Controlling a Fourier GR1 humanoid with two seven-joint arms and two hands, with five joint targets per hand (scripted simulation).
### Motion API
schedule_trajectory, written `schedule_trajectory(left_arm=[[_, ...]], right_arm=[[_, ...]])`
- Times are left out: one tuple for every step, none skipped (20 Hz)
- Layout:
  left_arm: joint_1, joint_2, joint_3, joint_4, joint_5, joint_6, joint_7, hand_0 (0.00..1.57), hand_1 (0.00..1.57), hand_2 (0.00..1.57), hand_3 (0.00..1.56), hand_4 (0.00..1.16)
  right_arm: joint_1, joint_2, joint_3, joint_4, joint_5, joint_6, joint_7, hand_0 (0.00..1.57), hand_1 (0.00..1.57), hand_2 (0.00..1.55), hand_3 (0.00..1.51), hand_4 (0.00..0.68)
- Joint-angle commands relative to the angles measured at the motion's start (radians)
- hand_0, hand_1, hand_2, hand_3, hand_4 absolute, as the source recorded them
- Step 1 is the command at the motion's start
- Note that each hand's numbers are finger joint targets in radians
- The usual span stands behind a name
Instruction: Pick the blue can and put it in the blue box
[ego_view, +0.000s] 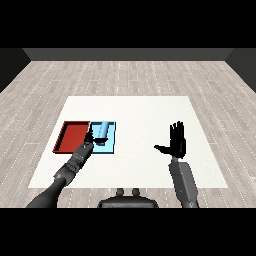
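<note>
Head view, left of centre: left hand (91, 136) curled round blue can (103, 130) over light blue tray (111, 145); right hand (176, 142) spread wide, centre right.

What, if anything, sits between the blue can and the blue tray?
Nothing visible. The blue cylindrical can is already over the light blue tray, with the left robot hand at it. The red tray lies alongside, left.

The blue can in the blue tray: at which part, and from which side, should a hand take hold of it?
Probably round the middle of its body, coming from the near left. The blue can looks to be over or in the light blue tray with its long side facing the left hand, which is already at its lower end; whether it lies or stands is unclear.
</note>
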Motion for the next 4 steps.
schedule_trajectory(left_arm=[[0.051,0.01,0.071,-0.095,0.057,0.032,-0.193,0.0,0.0,0.0,0.0,0.0],[0.003,0.041,0.078,-0.121,0.061,0.002,-0.21,0.0,0.0,0.0,0.0,0.0],[-0.006,0.018,0.077,-0.127,0.054,0.015,-0.233,0.0,0.0,0.0,0.0,0.0],[0.016,0.016,0.09,-0.119,0.058,0.018,-0.268,0.0,0.0,0.0,0.0,0.0]], right_arm=[[0.03,0.017,0.018,-0.008,0.014,0.008,-0.026,0.0,0.0,0.0,0.0,0.0],[-0.004,0.011,0.025,0.021,0.016,0.021,-0.017,0.0,0.0,0.0,0.0,0.0],[0.015,-0.002,0.03,0.005,0.024,0.038,-0.026,0.0,0.0,0.0,0.0,0.0],[-0.002,-0.031,0.019,-0.039,0.023,0.014,0.035,0.0,0.0,0.0,0.0,0.0]])
